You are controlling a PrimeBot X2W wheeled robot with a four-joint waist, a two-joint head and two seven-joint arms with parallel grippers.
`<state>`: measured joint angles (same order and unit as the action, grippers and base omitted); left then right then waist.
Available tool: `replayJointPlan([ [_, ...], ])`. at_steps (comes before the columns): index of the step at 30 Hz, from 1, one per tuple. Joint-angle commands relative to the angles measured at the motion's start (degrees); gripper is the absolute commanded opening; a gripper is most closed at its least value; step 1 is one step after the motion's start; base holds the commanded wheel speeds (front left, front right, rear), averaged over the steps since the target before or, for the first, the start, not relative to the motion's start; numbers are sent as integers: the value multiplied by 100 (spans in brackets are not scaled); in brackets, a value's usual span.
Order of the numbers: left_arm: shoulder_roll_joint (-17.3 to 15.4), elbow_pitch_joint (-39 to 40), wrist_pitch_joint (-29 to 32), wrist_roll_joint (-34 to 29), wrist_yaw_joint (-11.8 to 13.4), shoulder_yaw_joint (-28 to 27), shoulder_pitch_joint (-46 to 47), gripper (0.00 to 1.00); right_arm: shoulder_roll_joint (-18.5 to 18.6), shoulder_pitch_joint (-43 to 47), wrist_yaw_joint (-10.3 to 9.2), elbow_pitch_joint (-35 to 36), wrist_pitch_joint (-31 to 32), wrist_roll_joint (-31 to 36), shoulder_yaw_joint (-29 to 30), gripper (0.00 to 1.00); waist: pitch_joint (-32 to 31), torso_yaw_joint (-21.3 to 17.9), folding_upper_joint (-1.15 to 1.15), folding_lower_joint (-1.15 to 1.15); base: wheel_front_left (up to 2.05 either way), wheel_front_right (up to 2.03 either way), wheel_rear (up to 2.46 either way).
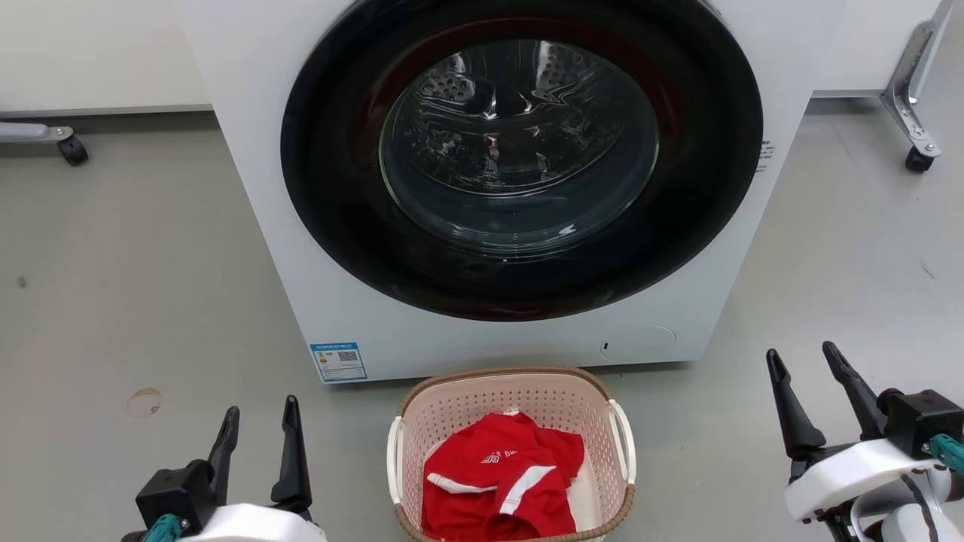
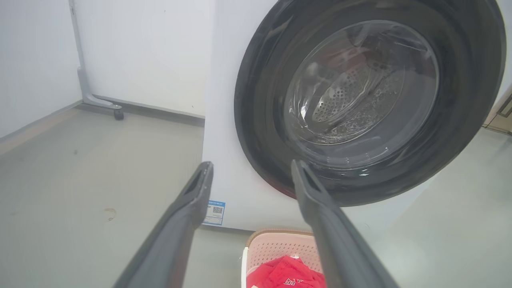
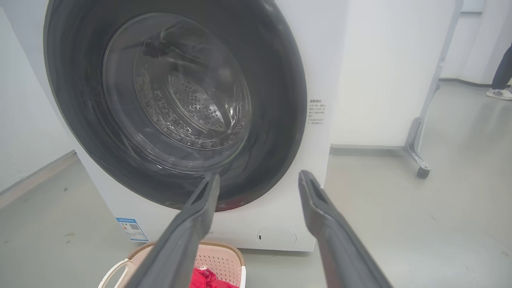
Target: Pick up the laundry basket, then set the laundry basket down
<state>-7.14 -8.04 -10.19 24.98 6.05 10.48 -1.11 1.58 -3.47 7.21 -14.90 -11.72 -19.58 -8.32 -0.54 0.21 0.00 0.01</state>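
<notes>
Sitting on the floor [image 1: 151, 301] just in front of the washer [image 1: 252, 173], the basket [image 1: 452, 410] is holding a red shirt [image 1: 501, 474]; it is showing pale pink perforated walls, brown rim, white handles. The left gripper [image 1: 261, 406] and the right gripper [image 1: 800, 352] are hovering beside it, apart, fingers spread, holding nothing.

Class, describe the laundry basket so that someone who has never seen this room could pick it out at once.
Find the big white washing machine with the round dark door. On the grey floor in front of it stands the laundry basket, holding a red garment. It is the small pale pink perforated tub with a brown woven-look rim and white loop handles.
</notes>
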Motion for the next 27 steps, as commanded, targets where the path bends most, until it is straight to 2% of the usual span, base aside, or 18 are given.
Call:
replayJointPlan([
  [1, -91, 190, -79, -168, 68, -121, 87, 100, 156, -346, 25, 168, -133, 146, -116, 100, -3, 0, 0, -1, 0, 0, 0],
  [13, -237, 316, -187, -860, 220, 72, 81, 100, 228, -403, 28, 179, -328, 859, -316, 100, -41, 0, 0, -1, 0, 0, 0],
  [27, -303, 327, -148, -784, 261, 87, 81, 100, 210, -394, 28, 178, -328, 833, -260, 100, -40, -30, 0, -1, 0, 0, 0],
])
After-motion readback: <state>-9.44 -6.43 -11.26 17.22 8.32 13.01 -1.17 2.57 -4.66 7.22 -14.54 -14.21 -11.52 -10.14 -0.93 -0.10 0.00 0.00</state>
